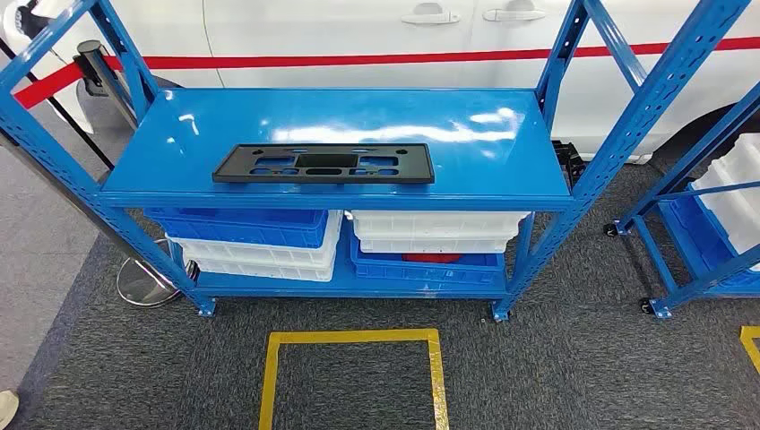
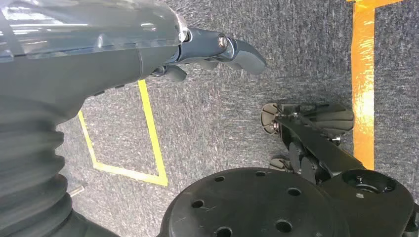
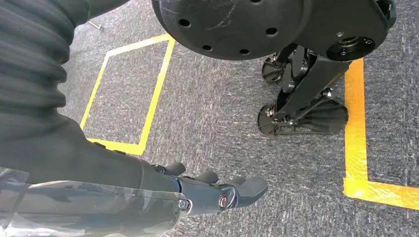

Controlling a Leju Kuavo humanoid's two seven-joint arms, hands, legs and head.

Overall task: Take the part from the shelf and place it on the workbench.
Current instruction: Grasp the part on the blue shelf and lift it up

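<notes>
Grey carpet runs under everything, marked with yellow tape squares, and straight ahead of me stands a blue shelf with a white car body behind it. The part, a flat black plate with cut-outs, lies on the top deck of that shelf, near its front edge and roughly centred across it. Its long axis runs side to side across my view, parallel to the shelf's front edge, with one long edge facing me. Below it, on the lower deck, sit blue and white bins. My left hand hangs at my side over the carpet, fingers loosely extended and holding nothing. My right hand hangs the same way on the other side, fingers apart and empty. Both are low and well apart from the part, which lies forward and above them. Because the plate sits about on my midline, I judge neither hand clearly nearer, and with its length lying crosswise, one hand toward each end looks the natural approach. No workbench shows itself here, so I expect to turn after lifting. A second blue rack stands to my right
</notes>
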